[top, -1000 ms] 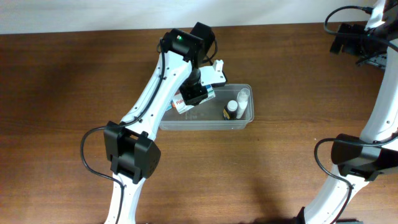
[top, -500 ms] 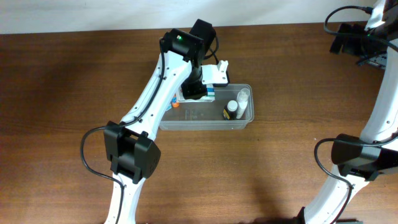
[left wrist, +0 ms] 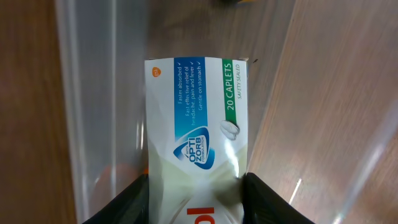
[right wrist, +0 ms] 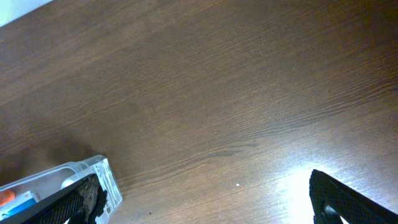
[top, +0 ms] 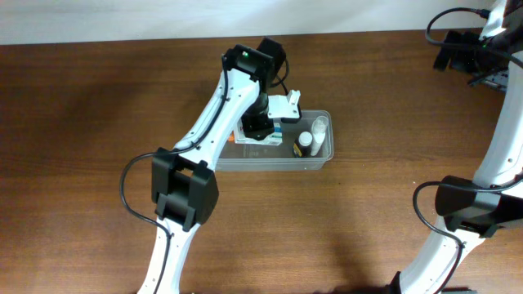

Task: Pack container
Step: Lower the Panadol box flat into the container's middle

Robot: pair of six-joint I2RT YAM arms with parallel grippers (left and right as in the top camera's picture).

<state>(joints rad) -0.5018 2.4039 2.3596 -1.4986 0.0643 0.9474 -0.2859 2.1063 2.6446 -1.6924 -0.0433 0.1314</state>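
Box [left wrist: 196, 112] moved further over the tub [top: 315, 161] since a sec ago, left claw [left wrist: 196, 199] clamped on it, bottles [top: 304, 144] beside claw. Prob ready to drop. Right claw [right wrist: 211, 208] wide.

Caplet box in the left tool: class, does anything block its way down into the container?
Nothing visible does. The left tool holds the caplet box over a bare stretch of the container; the two small bottles stand apart at its other end.
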